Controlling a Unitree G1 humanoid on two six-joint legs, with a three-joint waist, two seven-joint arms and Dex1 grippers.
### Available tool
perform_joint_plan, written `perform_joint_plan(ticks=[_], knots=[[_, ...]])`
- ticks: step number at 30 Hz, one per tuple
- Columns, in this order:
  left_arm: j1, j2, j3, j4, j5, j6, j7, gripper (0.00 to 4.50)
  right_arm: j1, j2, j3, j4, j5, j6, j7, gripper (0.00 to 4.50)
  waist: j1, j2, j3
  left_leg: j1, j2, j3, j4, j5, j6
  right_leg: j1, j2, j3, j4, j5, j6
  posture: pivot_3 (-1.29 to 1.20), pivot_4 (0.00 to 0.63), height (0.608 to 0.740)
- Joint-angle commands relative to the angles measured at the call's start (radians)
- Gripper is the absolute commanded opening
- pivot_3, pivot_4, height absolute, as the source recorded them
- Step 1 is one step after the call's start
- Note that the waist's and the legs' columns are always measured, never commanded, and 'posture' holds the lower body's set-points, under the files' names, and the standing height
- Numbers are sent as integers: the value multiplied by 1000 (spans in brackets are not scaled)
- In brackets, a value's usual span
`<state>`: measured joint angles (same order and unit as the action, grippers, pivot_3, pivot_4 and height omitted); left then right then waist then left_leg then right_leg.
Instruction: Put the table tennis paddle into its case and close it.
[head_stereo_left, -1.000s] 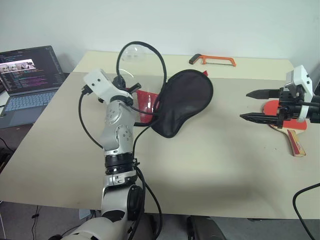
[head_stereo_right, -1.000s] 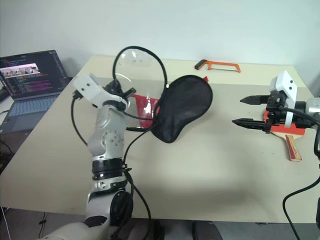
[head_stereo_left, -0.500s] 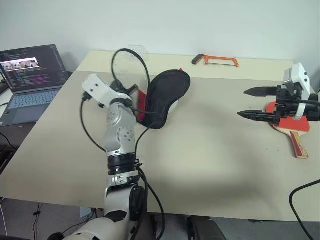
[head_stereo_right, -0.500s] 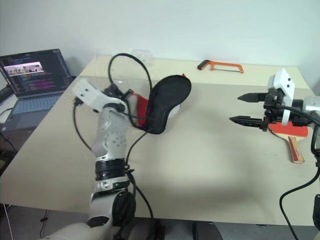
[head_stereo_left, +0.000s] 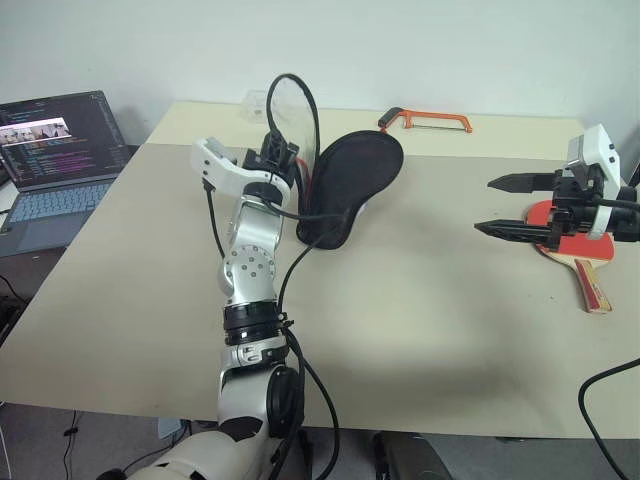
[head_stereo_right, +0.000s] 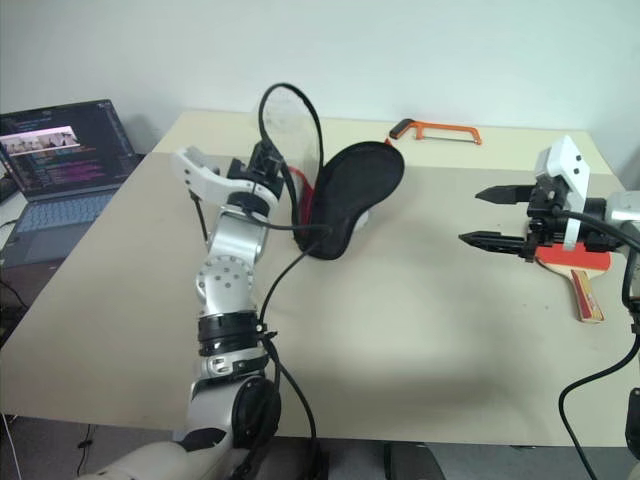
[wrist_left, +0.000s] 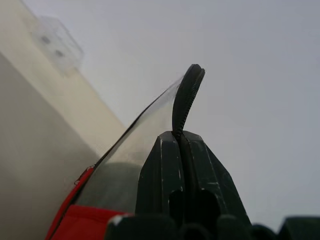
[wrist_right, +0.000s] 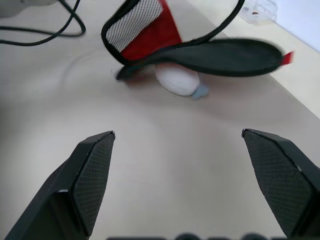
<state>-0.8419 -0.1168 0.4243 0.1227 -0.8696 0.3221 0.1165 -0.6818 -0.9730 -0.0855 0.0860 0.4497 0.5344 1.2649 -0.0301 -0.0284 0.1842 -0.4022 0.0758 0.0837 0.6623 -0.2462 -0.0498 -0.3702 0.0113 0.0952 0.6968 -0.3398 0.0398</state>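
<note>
The left gripper (head_stereo_left: 285, 160) is clamped on the zipper edge of the black paddle case (head_stereo_left: 350, 185), its two fingers (wrist_left: 165, 170) pressed together with the zip teeth rising between them. Pinched there, the case is tilted up on the table (head_stereo_left: 420, 300): one black half stands like an open flap while the red mesh panel (wrist_right: 145, 30) faces the arm, so the mouth gapes, likely to present an opening for the paddle. The lower edge of the case seems to rest on the table, with a small white object (wrist_right: 176, 81) lying just under it. Well apart, near the table's right edge, the table tennis paddle (head_stereo_left: 575, 255) lies flat with its striped handle (head_stereo_left: 593, 285) pointing toward the robot. The right gripper (head_stereo_left: 503, 206) hovers just beside and above its red face with fingers spread wide, holding nothing, and points across the table toward the case. The paddle is not yet picked up, so insertion and zipping remain. An orange hacksaw (head_stereo_left: 425, 120) lies at the far edge, and an open laptop (head_stereo_left: 55, 150) sits on a desk to the left.
</note>
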Motion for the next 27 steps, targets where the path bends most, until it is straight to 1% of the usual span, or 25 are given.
perform_joint_plan(ticks=[1, 5, 9, 12, 16, 19, 22, 24, 27], knots=[[-69, -24, 21, -53, -91, -17, 7, 51, -29, -11, -9, -1, -6, -14, 5, 4500, 0, 0, 0, 0, 0, 0, 0, 0, 0, 0, 0, 0, 0, 0, 0, 0, 150, 740], [-70, -17, 53, -29, -137, -45, 39, 51, -36, -13, -6, 10, -10, -20, 7, 4500, -1, 0, 0, 0, 0, 0, 0, 0, 0, 0, 0, 0, 0, 0, 0, 0, 150, 740], [-66, -50, 59, -32, -217, -44, 42, 51, -45, -11, -2, 16, -13, -22, 8, 4500, 0, 0, 0, 0, 0, 0, 0, 0, 0, 0, 0, 0, 0, 0, 0, 0, 150, 740], [-61, -96, 58, -20, -320, -28, 42, 51, -51, -10, 2, 21, -15, -24, 10, 4500, 0, 0, 0, 0, 0, 0, 0, 0, 0, 0, 0, 0, 0, 0, 0, 0, 150, 740], [-70, -141, 31, 20, -424, -7, -18, 51, -60, -8, 9, 23, -16, -21, 10, 4500, 0, 0, 0, 0, 0, 0, 0, 0, 0, 0, 0, 0, 0, 0, 0, 0, 150, 740], [-98, -145, 14, 56, -476, -7, -59, 51, -61, -9, 11, 20, -14, -18, 14, 4500, 0, 0, 0, 0, 0, 0, 0, 0, 0, 0, 0, 0, 0, 0, 0, 0, 150, 740], [-114, -135, -30, 119, -465, 15, -124, 51, -60, -13, 9, 19, -14, -15, 18, 4500, 0, 0, 0, 0, 0, 0, 0, 0, 0, 0, 0, 0, -1, 0, 0, 0, 150, 740], [-111, -119, -90, 159, -413, 41, -170, 51, -60, -14, 8, 18, -15, -13, 19, 4500, 0, 0, 0, 0, -1, 0, 0, 0, 0, 0, 0, 0, -1, 0, 0, 0, 150, 740], [-105, -130, -146, 235, -348, 44, -184, 51, -57, -17, 6, 12, -14, -7, 20, 4500, 0, 0, 0, 0, -1, 0, 0, 0, 0, 0, 0, 0, -1, 0, 0, 0, 150, 740]])
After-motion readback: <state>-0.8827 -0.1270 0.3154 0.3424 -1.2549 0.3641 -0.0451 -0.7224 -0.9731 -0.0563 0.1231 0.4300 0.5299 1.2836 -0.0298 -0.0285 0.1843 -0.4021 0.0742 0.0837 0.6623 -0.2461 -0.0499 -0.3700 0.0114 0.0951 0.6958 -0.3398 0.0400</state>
